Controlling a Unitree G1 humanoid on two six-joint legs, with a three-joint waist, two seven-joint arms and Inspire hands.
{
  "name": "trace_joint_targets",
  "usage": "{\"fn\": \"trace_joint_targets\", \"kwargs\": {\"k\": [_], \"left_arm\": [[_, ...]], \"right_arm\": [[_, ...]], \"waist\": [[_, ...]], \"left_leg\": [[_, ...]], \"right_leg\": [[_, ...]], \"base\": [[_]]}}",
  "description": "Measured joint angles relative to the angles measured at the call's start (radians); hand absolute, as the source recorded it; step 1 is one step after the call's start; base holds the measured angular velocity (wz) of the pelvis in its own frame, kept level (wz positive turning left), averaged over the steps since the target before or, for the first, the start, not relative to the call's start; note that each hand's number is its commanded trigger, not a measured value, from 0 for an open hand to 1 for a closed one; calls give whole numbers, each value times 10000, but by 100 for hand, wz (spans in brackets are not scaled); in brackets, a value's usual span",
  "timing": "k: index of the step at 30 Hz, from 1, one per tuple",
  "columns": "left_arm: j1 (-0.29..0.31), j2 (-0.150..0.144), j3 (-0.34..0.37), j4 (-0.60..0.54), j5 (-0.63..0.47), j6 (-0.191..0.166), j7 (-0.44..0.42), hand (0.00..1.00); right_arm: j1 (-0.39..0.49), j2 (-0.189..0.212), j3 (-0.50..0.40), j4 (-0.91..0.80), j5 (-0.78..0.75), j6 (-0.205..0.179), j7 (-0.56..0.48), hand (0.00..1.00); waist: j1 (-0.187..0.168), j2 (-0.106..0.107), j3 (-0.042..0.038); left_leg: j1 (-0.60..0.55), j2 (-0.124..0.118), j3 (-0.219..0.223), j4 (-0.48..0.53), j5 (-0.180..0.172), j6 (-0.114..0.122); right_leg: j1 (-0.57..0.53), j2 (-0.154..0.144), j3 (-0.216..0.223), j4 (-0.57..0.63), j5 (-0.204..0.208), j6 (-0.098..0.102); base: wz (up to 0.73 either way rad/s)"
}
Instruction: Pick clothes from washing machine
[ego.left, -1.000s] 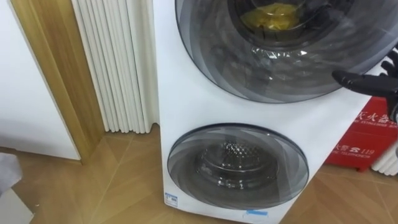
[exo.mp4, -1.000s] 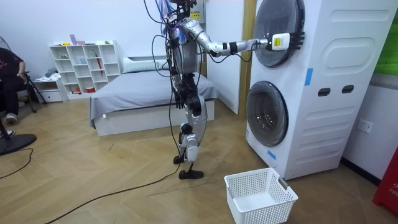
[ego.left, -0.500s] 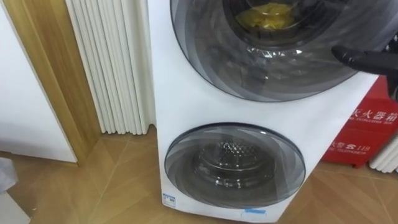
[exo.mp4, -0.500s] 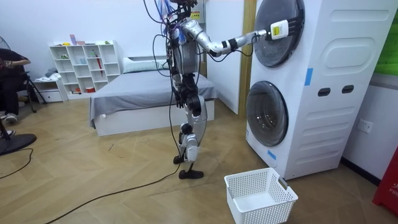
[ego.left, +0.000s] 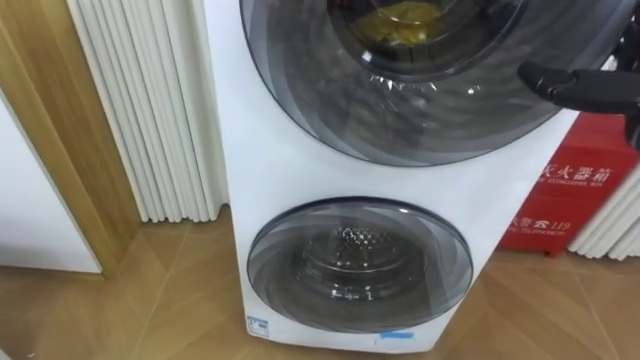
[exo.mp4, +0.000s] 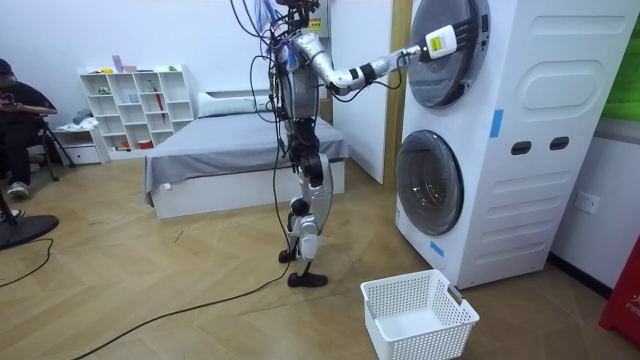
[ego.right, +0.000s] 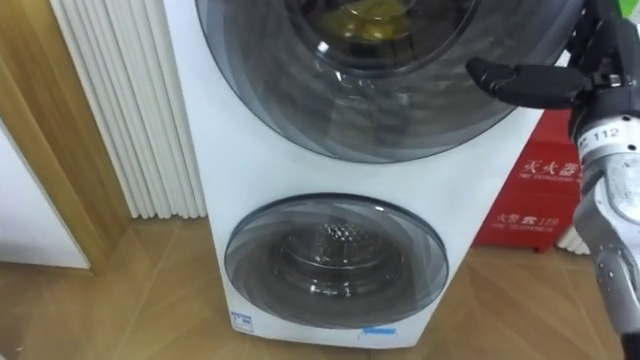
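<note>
door still shut: my right hand (ego.right: 522, 79) sits at the upper door (ego.right: 400, 110) rim of the washing machine (ego.right: 200, 180), grasp impossible to tell; next, i judge, pull it open for the yellow clothes (ego.right: 365, 18).

A pleated white curtain hangs beside a wooden frame (ego.left: 65, 150).

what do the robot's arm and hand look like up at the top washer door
The right hand is black, with slim rod-like fingers and a small white tag at its back. Its forearm is a smooth silver-grey tube. In the room view the arm runs in silver and black segments, with dark cables looping by the shoulder.
</note>
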Motion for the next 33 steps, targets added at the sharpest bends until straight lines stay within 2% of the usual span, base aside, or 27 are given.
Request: {"fn": "trace_joint_targets", "kwargs": {"k": [3,7,13,15,18,20,25,28,33], "left_arm": [[-8,25,-202,16,-56,-4,30,0],[-66,23,-314,93,-29,-14,43,0],[-76,36,-405,223,-46,-82,43,0],[-93,50,-407,497,-18,-136,43,0],[-36,57,-613,608,1,-136,42,0],[-7,42,-810,655,-3,-113,42,0],[-85,-2,-1071,685,7,-101,42,0],[-140,-57,-1110,660,10,-94,43,0],[-230,-217,-1200,723,5,-86,43,0]], "right_arm": [[577,67,9,-660,73,-90,1,0],[1268,156,14,-1224,328,-424,33,0],[1686,226,45,-1319,450,-823,465,0],[1813,434,43,-1361,450,-987,666,0],[2553,782,34,-1750,428,-1548,819,0],[3184,1353,10,-2107,429,-1981,902,0],[3834,2098,4,-2347,378,-2532,1374,0],[4400,2350,23,-2342,378,-2544,1830,0],[4923,2733,447,-2344,346,-2214,2241,0]], "waist": [[-44,1,-3],[-36,-23,-11],[-19,-23,-15],[-13,-43,-28],[-34,-49,-62],[-42,-55,-67],[-143,32,-80],[-151,154,-110],[-214,462,-115]], "left_leg": [[59,5,1,0,0,-1],[185,35,144,-13,-1,-1],[284,77,294,-14,-2,-3],[318,105,394,-9,-2,-5],[327,137,409,46,-3,-7],[322,144,410,163,-3,-7],[304,163,410,249,-4,-8],[305,163,452,259,-5,-10],[306,162,537,238,-5,-10]], "right_leg": [[26,9,37,2,1,-2],[92,35,117,-4,6,-10],[103,81,293,4,57,-96],[114,118,370,-16,78,-130],[228,159,369,-170,129,-182],[303,162,344,-190,129,-185],[304,177,359,-173,137,-206],[295,166,367,-159,145,-210],[249,161,410,-149,161,-199]], "base": [[-6],[-10],[-9],[-12],[-1],[2],[0],[0],[-2]]}}
